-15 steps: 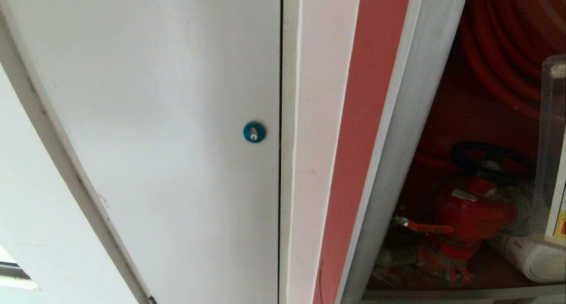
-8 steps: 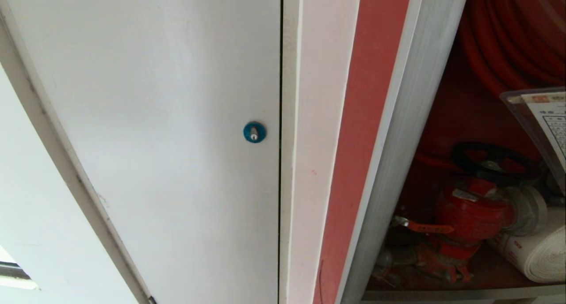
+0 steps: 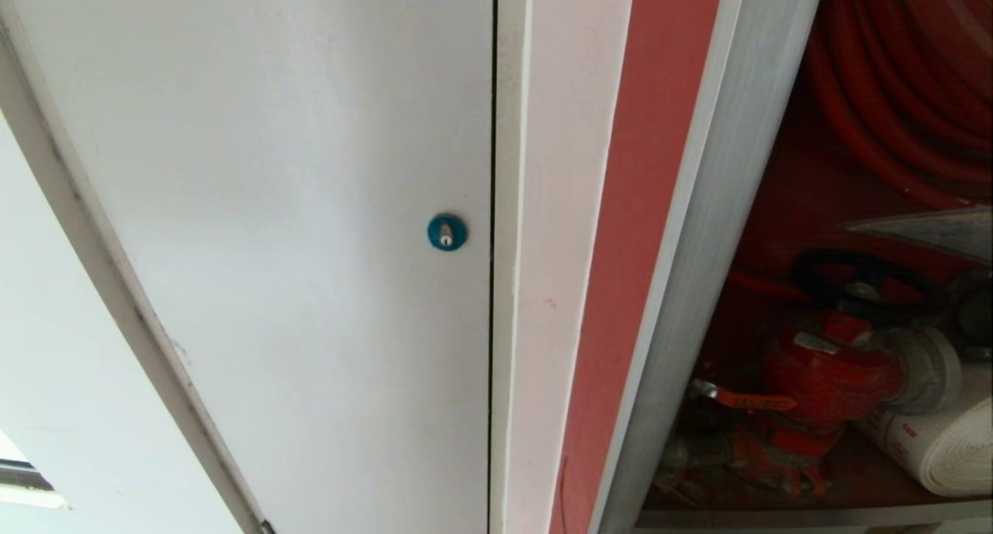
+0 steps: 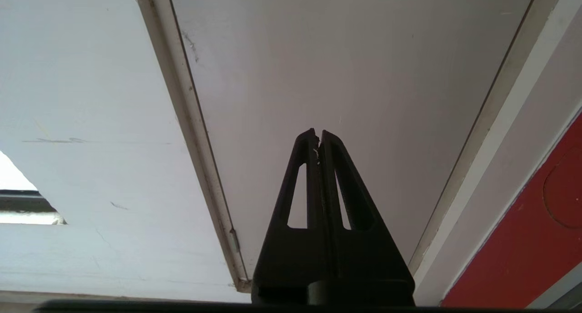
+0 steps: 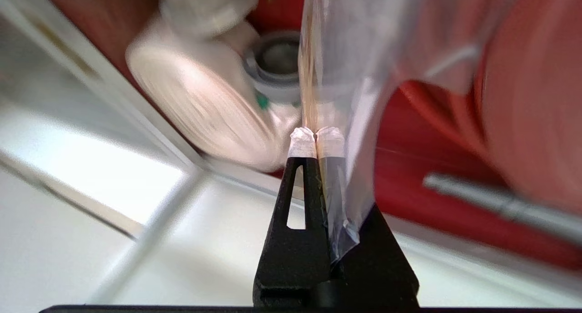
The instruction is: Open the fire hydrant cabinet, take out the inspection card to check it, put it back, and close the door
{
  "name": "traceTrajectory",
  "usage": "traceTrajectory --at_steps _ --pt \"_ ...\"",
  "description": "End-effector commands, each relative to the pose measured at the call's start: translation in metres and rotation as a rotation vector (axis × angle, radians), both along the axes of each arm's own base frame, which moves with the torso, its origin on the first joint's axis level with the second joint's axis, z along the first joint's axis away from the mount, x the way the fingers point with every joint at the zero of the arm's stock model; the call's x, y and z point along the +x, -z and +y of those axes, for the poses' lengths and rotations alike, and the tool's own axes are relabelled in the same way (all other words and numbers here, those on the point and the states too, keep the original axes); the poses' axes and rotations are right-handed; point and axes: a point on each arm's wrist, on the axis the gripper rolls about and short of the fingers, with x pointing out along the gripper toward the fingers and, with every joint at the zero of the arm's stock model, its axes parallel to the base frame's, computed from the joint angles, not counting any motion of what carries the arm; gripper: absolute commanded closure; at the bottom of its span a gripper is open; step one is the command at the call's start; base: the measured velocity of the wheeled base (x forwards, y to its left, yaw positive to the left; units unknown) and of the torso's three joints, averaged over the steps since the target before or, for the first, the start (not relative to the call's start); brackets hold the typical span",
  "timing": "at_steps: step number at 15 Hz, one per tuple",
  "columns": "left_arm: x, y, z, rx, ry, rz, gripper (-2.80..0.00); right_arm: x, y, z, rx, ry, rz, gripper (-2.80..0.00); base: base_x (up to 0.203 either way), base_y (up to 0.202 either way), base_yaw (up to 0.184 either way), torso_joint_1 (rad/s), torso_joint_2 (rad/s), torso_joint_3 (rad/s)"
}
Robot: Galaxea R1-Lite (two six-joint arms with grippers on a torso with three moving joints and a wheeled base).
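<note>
Building corridor or utility spot, not a home: wall-mounted fire hydrant cabinet (image 3: pixel 721 231) with brushed metal frame and red inside, coiled red hose (image 3: pixel 908 76), red valve (image 3: pixel 830 379), rolled white hose (image 3: pixel 939 445); next to it a plain white door (image 3: pixel 271 247) with blue lock (image 3: pixel 447 232)

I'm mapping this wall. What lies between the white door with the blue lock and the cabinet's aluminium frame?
In the head view, a white jamb strip, then a red strip, lie between the white door and the aluminium frame.
</note>
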Motion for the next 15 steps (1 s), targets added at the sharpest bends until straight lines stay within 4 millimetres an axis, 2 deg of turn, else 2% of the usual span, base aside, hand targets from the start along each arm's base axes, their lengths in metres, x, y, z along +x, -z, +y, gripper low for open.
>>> traceTrajectory --at_steps 1,3,6,10,15 --pt "0.0 0.001 0.0 0.0 0.0 0.002 0.0 0.015 0.001 0.002 -0.083 0.002 0.069 0.0 0.0 0.0 0.0 0.0 0.0 0.0" --pt "0.0 0.001 0.0 0.0 0.0 0.002 0.0 0.025 -0.004 0.001 -0.183 -0.012 0.118 0.0 0.0 0.0 0.0 0.0 0.0 0.0" --pt "0.0 0.001 0.0 0.0 0.0 0.002 0.0 0.046 -0.007 -0.002 -0.173 -0.044 0.139 0.0 0.0 0.0 0.0 0.0 0.0 0.0" --pt "0.0 0.001 0.0 0.0 0.0 0.002 0.0 0.079 -0.007 -0.019 -0.179 -0.097 0.141 0.0 0.0 0.0 0.0 0.0 0.0 0.0" --pt "0.0 0.001 0.0 0.0 0.0 0.002 0.0 0.106 0.0 -0.029 -0.173 -0.088 0.181 0.0 0.0 0.0 0.0 0.0 0.0 0.0"
